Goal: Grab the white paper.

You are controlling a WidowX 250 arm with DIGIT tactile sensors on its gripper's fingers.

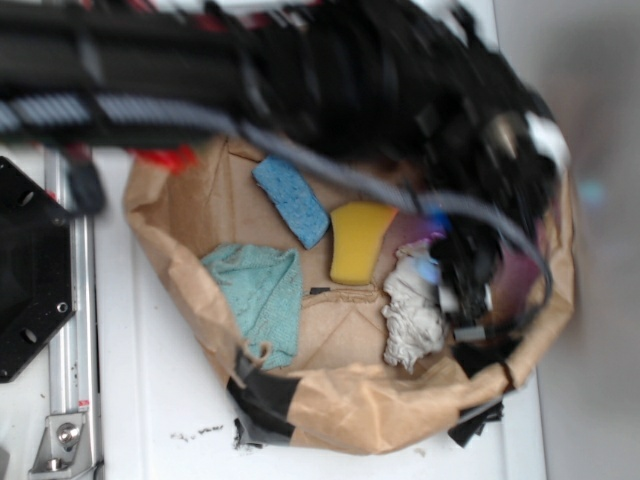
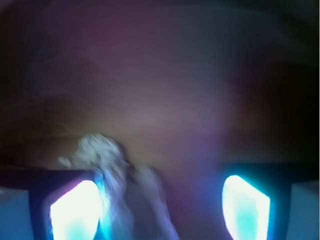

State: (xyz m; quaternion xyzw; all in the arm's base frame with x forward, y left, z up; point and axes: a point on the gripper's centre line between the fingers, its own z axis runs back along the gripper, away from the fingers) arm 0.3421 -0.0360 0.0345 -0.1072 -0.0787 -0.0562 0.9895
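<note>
Gripper [image 1: 462, 300]: blurred, lowered just beside the white paper's right edge; in the wrist view its fingers [image 2: 75, 210] stand wide apart, the white paper showing between them.
White paper [image 1: 412, 312]: crumpled wad inside the brown paper [image 1: 370, 400], right of the yellow sponge [image 1: 357, 242].
Neighbours: blue sponge [image 1: 291, 200] and teal cloth [image 1: 258, 290] left of the yellow sponge.
Open room: bare brown paper between teal cloth and white paper.

Off-white paper [image 1: 412, 312], yellow sponge [image 1: 357, 242], blue sponge [image 1: 291, 199], teal cloth [image 1: 260, 290]
</note>
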